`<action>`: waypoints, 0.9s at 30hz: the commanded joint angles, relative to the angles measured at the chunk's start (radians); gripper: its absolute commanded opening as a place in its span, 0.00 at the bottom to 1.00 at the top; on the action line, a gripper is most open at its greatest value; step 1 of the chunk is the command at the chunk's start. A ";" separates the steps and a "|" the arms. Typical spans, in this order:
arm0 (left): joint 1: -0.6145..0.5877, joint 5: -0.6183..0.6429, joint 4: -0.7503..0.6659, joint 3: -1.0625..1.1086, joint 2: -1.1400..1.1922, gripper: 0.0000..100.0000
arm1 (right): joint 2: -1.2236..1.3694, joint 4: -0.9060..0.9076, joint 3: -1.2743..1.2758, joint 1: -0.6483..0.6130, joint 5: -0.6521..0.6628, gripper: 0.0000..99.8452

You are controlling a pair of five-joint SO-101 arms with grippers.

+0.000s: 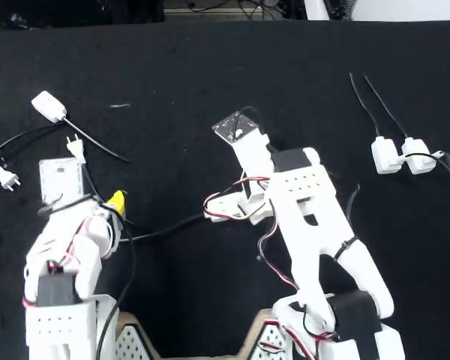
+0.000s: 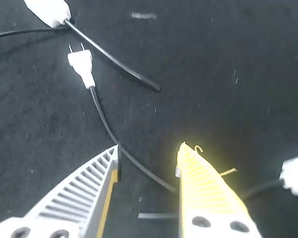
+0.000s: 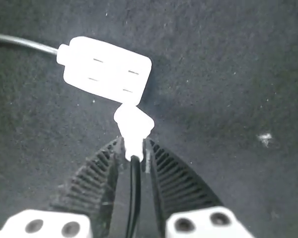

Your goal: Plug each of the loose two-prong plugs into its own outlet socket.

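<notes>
Locate the right gripper [image 3: 134,148] pinched narrowly on a white two-prong plug [image 3: 134,126], black fingers [image 3: 174,173] pressing both sides of the plug's rear end, the plug's black cord [image 3: 134,198] running back between them. Find the plug's nose touching or just beside the long edge of a white outlet block [image 3: 107,69] lying flat on the black table cover [image 3: 238,74], slot pairs facing up; treat the prongs as hidden and insertion as impossible to judge. Locate the left gripper [image 2: 149,148] about half open above the cover, white finger [image 2: 89,183] and yellow finger [image 2: 203,188] well apart, holding nothing, a black cable [image 2: 107,124] crossing the cover beneath the gap. Follow that cable to a second plug [image 2: 80,64], loose on the cover, both prongs bare and pointing away from the gripper, near a second outlet block [image 2: 49,11] with its own cable. In the high view, find a third plug [image 1: 6,178] loose near the table's left edge, well apart from two white blocks [image 1: 386,155] side by side at the right, each with a black cable.
</notes>
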 commanded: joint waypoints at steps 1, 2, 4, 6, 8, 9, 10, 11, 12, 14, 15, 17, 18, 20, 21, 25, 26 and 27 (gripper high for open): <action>0.025 -0.078 -0.002 -0.160 0.270 0.20 | -0.010 -0.038 -0.004 0.017 -0.025 0.01; 0.045 -0.092 -0.002 -0.188 0.338 0.20 | -0.010 -0.040 -0.004 0.017 -0.029 0.01; 0.096 -0.110 -0.003 -0.248 0.466 0.20 | -0.010 -0.041 -0.004 0.012 -0.029 0.01; 0.136 -0.118 -0.018 -0.298 0.589 0.20 | -0.010 -0.041 -0.004 0.012 -0.029 0.01; 0.156 -0.133 -0.064 -0.328 0.706 0.20 | -0.010 -0.041 -0.004 0.017 -0.029 0.01; 0.159 -0.141 -0.091 -0.329 0.760 0.20 | -0.010 -0.043 -0.004 0.017 -0.029 0.01; 0.160 -0.147 -0.118 -0.332 0.816 0.20 | -0.010 -0.043 -0.004 0.017 -0.029 0.01; 0.160 -0.147 -0.143 -0.332 0.862 0.20 | -0.010 -0.046 -0.004 0.017 -0.029 0.01; 0.163 -0.146 -0.161 -0.332 0.907 0.20 | -0.010 -0.058 -0.004 0.017 -0.029 0.01; 0.182 -0.146 -0.180 -0.335 0.974 0.20 | -0.010 -0.083 -0.004 0.018 -0.029 0.01; 0.196 -0.146 -0.183 -0.332 0.990 0.20 | -0.010 -0.097 -0.004 0.018 -0.029 0.01; 0.231 -0.138 -0.180 -0.318 0.999 0.20 | -0.008 -0.123 -0.004 0.017 -0.029 0.01; 0.248 -0.126 -0.183 -0.308 0.994 0.20 | -0.007 -0.135 -0.004 0.017 -0.029 0.01; 0.288 -0.120 -0.186 -0.283 0.982 0.20 | -0.001 -0.155 -0.004 0.015 -0.029 0.01; 0.305 -0.120 -0.190 -0.268 0.980 0.20 | -0.001 -0.163 -0.004 0.015 -0.029 0.01; 0.331 -0.120 -0.279 -0.206 0.985 0.20 | -0.001 -0.164 -0.004 0.012 -0.029 0.01; 0.332 -0.120 -0.295 -0.200 0.985 0.20 | -0.002 -0.164 -0.004 0.012 -0.029 0.01; 0.332 -0.118 -0.304 -0.199 0.985 0.20 | -0.005 -0.164 -0.004 0.012 -0.029 0.01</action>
